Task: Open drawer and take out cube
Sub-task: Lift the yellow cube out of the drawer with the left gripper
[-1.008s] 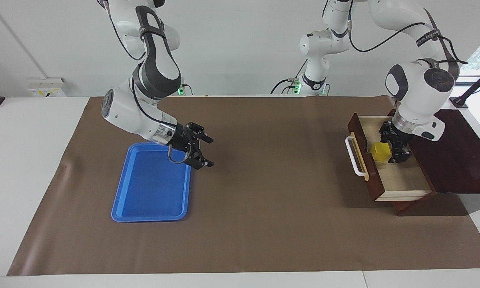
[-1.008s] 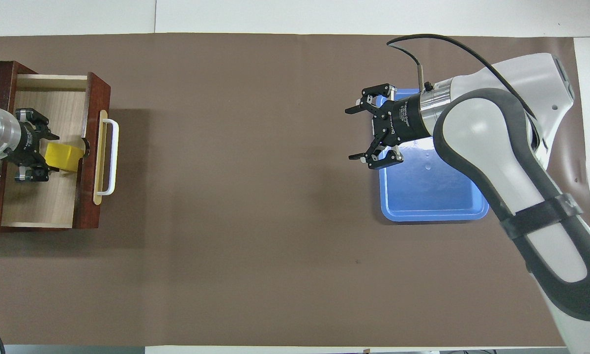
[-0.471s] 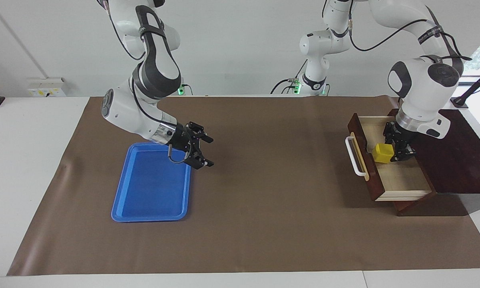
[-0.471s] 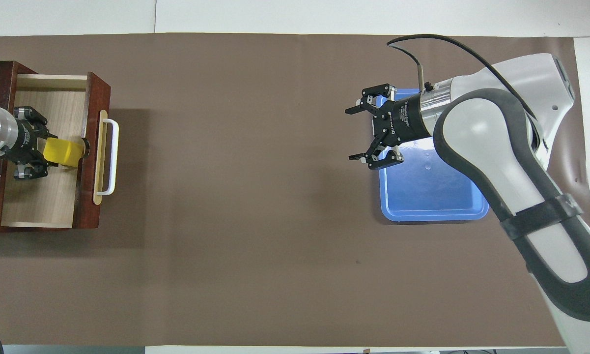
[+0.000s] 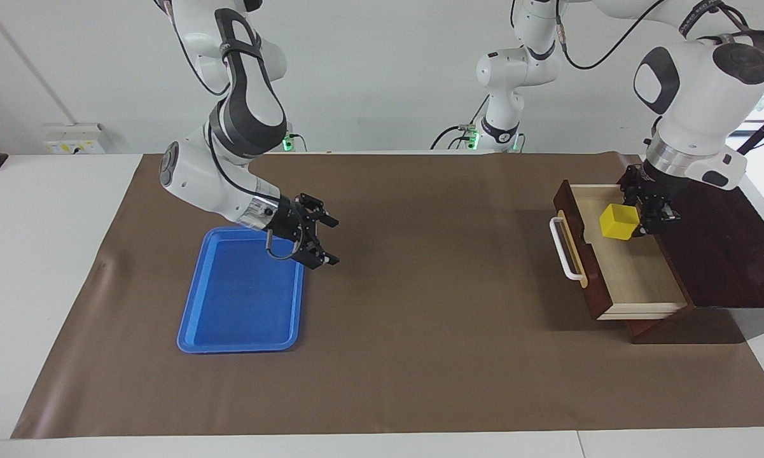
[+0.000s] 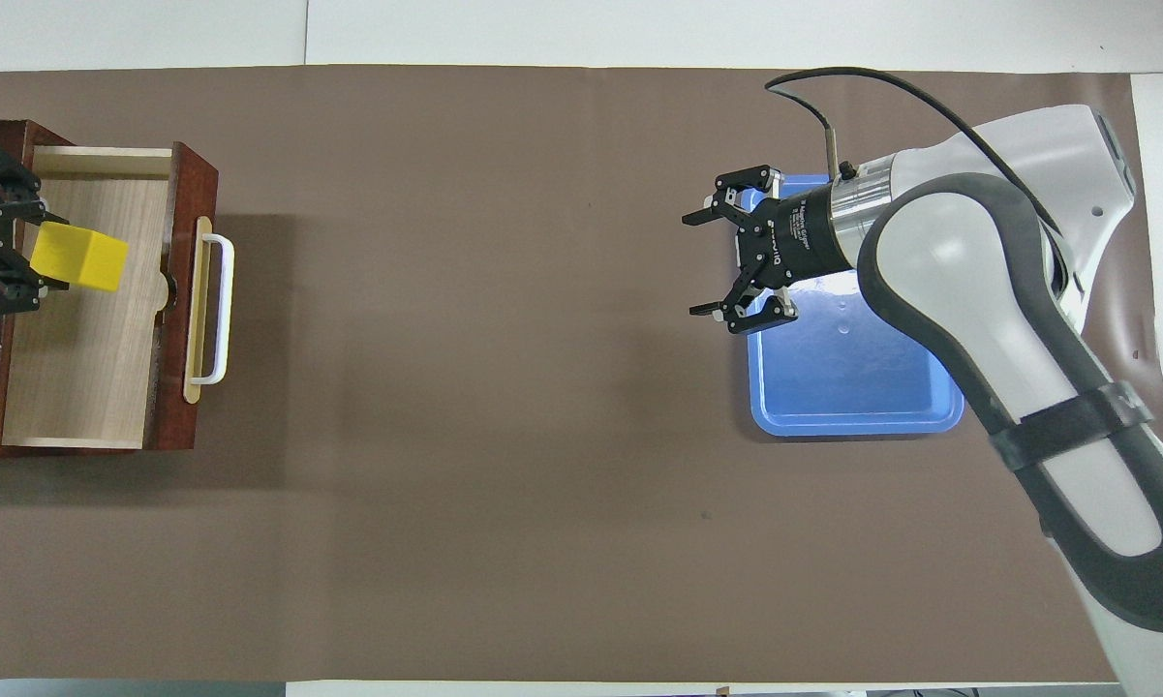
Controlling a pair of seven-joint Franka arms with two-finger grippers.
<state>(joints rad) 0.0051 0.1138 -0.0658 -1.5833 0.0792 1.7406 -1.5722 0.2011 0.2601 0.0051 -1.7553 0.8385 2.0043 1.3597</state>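
Now, across the whole brown mat (image 5: 420, 356), I see two arms at work on a long table. Toward the left arm's end stands a dark wooden cabinet (image 5: 731, 254) with its drawer (image 5: 636, 280) pulled fully out, the white handle (image 5: 561, 249) facing the middle of the mat and the pale wood floor exposed. Toward the right arm's end lies a flat blue tray (image 5: 238, 305).

My right gripper (image 5: 321, 240) waits in the air over the tray's edge, fingers spread wide and holding nothing.

My left gripper (image 5: 645, 213) hangs over the open drawer, above the part nearest the cabinet body, its fingers clamped on the cube (image 5: 619, 222). The small yellow cube is up in the air, clear of the drawer floor, and it sits slightly tilted in the grip. From the overhead view the cube (image 6: 79, 257) juts out from the left gripper (image 6: 34, 257) toward the drawer front, so I judge it is pinched near one end rather than through its middle.

So the drawer is open and the cube lifted; what remains, as I judge it, is carrying it clear. To do that well I would raise it until it sits well above the drawer front and handle before moving sideways, since clipping that wall could twist the cube out of an off-centre pinch. I would move steadily, keep the grip firm, and avoid sharp wrist turns. The tray looks like a sensible place to set it, though that is only my guess.
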